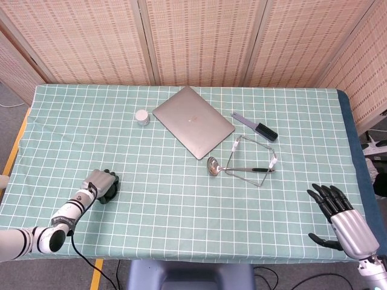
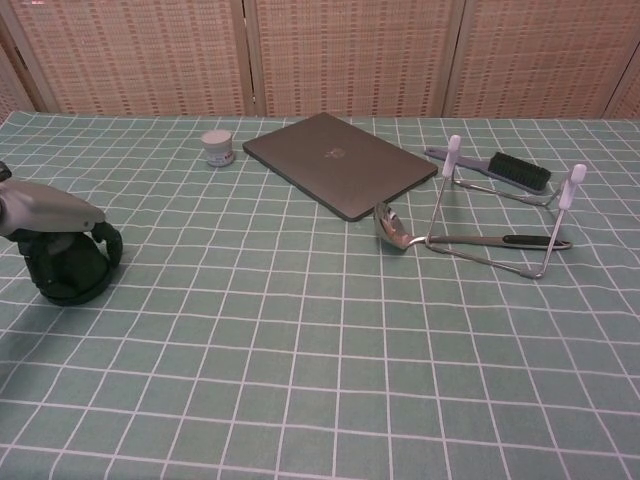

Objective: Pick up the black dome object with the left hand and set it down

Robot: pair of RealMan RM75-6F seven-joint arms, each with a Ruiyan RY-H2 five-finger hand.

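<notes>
In the head view, the black dome object (image 1: 110, 188) sat on the table (image 1: 181, 229) near its front-left corner, well apart from everything else on the cloth. The left hand (image 1: 98, 182) lay directly over it, palm down, with the forearm coming in from the front-left edge, so the dome lay under and slightly beyond the palm rather than off to either side. The right hand (image 1: 338, 217) hung over the front-right corner, fingers spread and holding nothing, far from the dome; the left was plainly the nearer hand.

In the chest view, the black dome object (image 2: 62, 272) stood upright on its wide base close to the left edge, its axis vertical. The left hand (image 2: 45, 210) capped it from above, and one dark finger (image 2: 108, 243) curled down around the dome's right flank, touching or very nearly touching it. The fingers looked closed around the dome, though its base was on the cloth, so it read as gripped but not lifted. With the dome enclosed from above, the next move probably needed a straight upward pull, keeping the wrap snug so the rounded body would not slip out.
</notes>
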